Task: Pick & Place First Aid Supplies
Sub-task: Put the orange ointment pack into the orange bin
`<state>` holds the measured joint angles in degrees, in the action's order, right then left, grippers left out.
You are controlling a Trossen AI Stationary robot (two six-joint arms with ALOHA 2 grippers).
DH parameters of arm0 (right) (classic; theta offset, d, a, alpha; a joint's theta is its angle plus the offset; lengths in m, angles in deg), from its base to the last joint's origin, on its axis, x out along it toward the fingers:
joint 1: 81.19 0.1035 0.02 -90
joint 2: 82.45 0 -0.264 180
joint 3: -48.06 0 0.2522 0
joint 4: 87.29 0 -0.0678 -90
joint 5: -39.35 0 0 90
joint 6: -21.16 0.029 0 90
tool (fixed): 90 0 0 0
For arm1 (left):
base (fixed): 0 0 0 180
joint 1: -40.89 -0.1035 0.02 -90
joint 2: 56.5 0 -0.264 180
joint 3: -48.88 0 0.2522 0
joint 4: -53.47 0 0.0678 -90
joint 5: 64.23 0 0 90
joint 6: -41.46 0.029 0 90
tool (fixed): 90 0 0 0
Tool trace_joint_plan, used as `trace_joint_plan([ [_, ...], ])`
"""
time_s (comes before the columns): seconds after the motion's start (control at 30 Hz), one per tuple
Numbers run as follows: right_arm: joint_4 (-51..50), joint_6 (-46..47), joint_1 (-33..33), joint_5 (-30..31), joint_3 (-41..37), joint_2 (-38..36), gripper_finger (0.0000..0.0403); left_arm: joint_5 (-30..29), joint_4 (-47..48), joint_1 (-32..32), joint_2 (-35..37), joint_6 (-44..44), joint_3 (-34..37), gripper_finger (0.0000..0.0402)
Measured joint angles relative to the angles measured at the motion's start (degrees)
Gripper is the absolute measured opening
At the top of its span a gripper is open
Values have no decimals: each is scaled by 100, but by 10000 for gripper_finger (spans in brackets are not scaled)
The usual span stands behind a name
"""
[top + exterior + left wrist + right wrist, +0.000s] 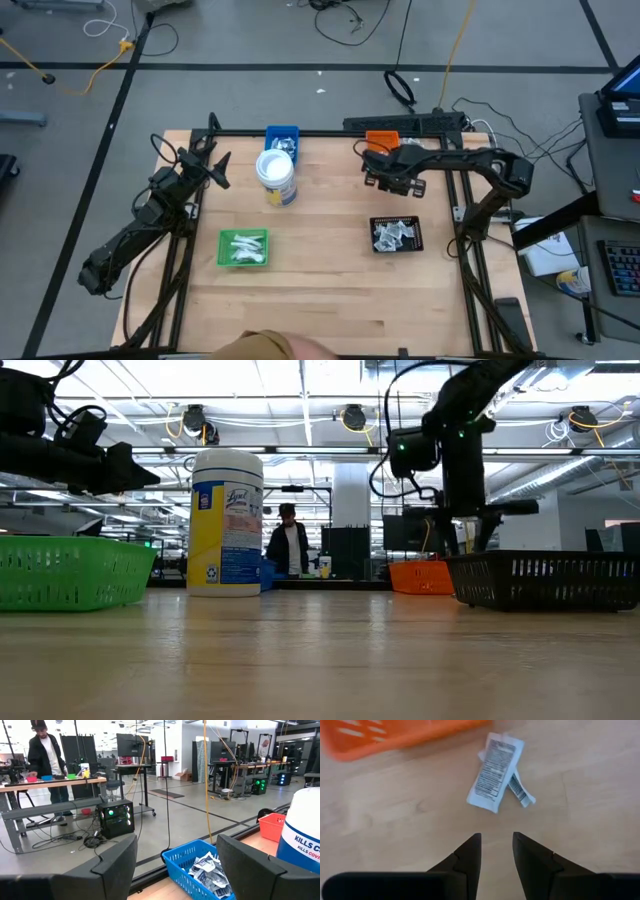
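A: Right hand (495, 851)?
B: Above the surface (580, 795) near the orange tray (395, 735), fingers narrowly parted, empty. Two packets (496, 772) lie crossed on the wood just ahead.
A: Left hand (175, 865)?
B: Spread, empty, facing the blue tray (187, 865) of packets.

Pale wood-grain surface (330, 290) w/ black frame. Green mesh plastic tray (244, 248) holds white packets; black mesh tray (397, 234) silvery-grey ones. Blue tray (283, 134) at 12 o'clock, orange tray (381, 139) beside. White cylindrical tub (275, 176), blue/yellow label. White packet, black print (495, 771).
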<state>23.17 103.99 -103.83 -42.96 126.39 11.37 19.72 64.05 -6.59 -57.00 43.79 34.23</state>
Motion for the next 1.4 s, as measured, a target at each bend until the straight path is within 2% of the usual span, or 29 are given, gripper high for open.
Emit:
trace_joint_plan([
  [0.13, 362, 318, -12, -5, -305, 4, 104, -21, 0, -1, 0, 0, 0, 273],
  [0.33, 591, 645, -53, -25, -466, 217, 104, -811, -8, -2, 1, 2, -2, 274],
  [0.4, 705, 640, -57, -20, -466, 279, 103, -914, -10, -2, 2, 35, -4, 274],
  [0.6, 1070, 602, -154, -25, -464, 417, 93, -927, -9, -2, 0, 57, -4, 274],
  [1.4, 952, 412, -320, -143, -460, 481, 84, -957, -4, -2, 1, 189, -4, 274],
])
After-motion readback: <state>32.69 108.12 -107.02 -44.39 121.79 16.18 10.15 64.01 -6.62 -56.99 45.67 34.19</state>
